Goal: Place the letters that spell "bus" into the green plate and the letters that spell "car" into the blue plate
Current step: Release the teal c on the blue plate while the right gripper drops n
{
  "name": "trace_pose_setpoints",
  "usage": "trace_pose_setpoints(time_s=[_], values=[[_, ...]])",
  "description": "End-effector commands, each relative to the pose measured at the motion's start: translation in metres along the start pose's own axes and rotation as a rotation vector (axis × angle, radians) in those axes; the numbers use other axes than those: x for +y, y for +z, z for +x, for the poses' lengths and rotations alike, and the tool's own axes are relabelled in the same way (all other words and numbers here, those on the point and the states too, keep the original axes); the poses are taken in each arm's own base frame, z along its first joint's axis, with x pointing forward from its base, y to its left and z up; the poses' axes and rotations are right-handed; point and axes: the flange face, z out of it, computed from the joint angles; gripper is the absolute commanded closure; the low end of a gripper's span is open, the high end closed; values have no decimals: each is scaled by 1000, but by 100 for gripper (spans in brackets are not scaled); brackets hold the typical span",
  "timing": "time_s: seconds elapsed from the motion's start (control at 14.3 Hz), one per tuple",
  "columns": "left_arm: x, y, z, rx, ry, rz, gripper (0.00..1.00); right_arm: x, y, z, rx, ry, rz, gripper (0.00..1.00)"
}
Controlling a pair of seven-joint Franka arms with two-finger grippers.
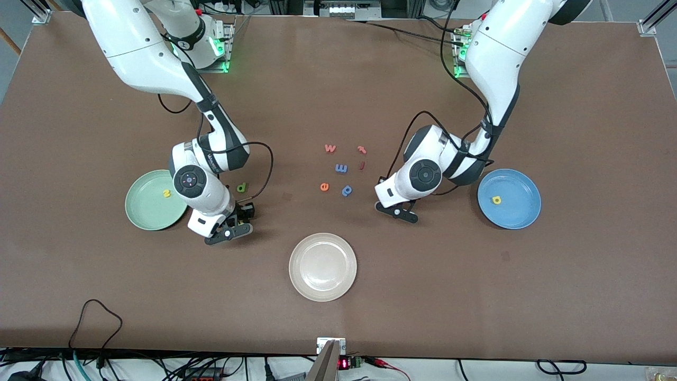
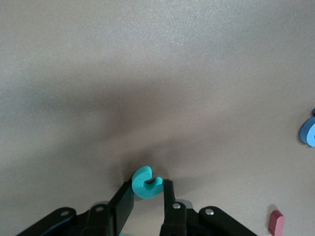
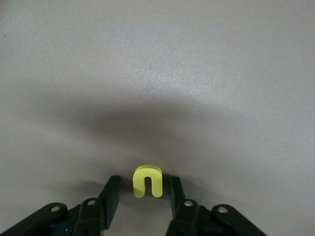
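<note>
My left gripper (image 1: pixel 396 211) is low on the table between the blue plate (image 1: pixel 523 185) and the loose letters. Its fingers (image 2: pixel 168 189) are closing on a teal "c" (image 2: pixel 145 183). A yellow "a" (image 1: pixel 496 200) lies in the blue plate. My right gripper (image 1: pixel 238 222) is down beside the green plate (image 1: pixel 148 211), open, and a yellow "u" (image 3: pixel 147 181) stands between its fingers with a gap on each side. A yellow "s" (image 1: pixel 167 193) lies in the green plate. The olive-green "d" (image 1: pixel 241 187) lies on the table just past the right gripper.
A cream-white plate (image 1: pixel 322 286) sits near the front edge at mid-table. Loose letters lie in the middle: a red "w" (image 1: pixel 330 148), two more red ones (image 1: pixel 362 150), a blue "m" (image 1: pixel 341 168), an orange "e" (image 1: pixel 324 186) and a blue "p" (image 1: pixel 347 190).
</note>
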Motion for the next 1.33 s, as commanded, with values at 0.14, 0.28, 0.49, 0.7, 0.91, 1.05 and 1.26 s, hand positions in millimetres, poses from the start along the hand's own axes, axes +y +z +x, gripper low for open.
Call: trace_pose_setpoints(time_s=[0.14,0.28,0.49,0.7,0.91,1.05,1.26], values=[[5,-1,4,10,10,12,86,1,6,4,12,5,-4,63],[-13,-29,5,21,-12,17,87,2,4,4,15,8,-5,69],[-106,-92,-3,-28,-117,6,88,4,3,5,16,13,-8,87],[-226,-124,-31,-99,-151,-24,88,10,-2,6,24,14,-15,92],[-310,-114,-64,-142,-185,-55,88,40,-31,-8,-10,35,-25,93],[-338,-100,-79,-168,-201,-18,88,65,-45,-29,-77,44,-27,93],[-360,-65,-97,-133,-233,-14,87,113,-58,-68,-150,66,-21,92]])
